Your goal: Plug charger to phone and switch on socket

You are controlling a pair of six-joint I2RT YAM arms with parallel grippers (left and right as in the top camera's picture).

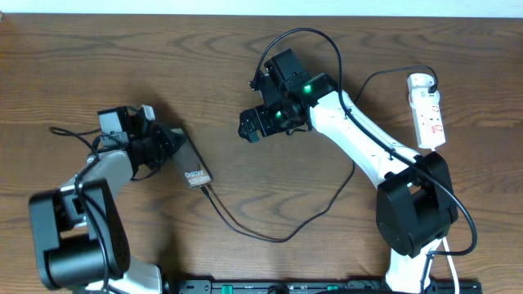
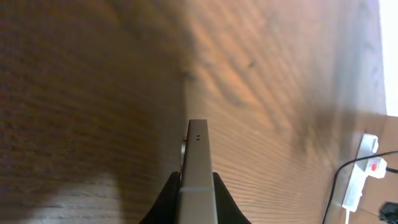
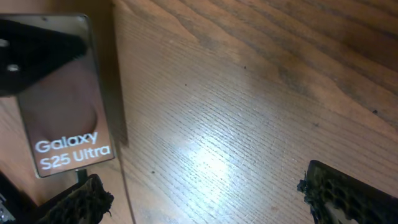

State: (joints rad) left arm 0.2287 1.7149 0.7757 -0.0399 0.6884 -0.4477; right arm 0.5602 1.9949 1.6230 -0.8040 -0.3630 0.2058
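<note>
Phone [image 1: 192, 167]: left of centre in the overhead view, lying slantwise, with its lettered end toward the lower right and its upper-left end in the left gripper [image 1: 166, 147].
Left gripper: jaws closed on the phone. The wrist view shows the phone [image 2: 198, 155] edge-on, a thin pale strip rising from between them.
Right gripper [image 1: 255, 126]: top centre, apart from the phone, jaws wide. Its fingers [image 3: 74, 202] sit in the lower corners of its wrist view.
Charger [image 1: 261, 235]: the cable meets the phone's lower-right end, sags toward the bottom edge, then climbs right past the right arm. I cannot tell whether the connector is seated.
Socket [image 1: 426, 110]: upper right, near the right edge, well apart from both grippers.
Surface [image 1: 163, 49]: its far edge runs along the top of the frame. Bare wood lies between the phone and the right gripper, and more across the upper left.
</note>
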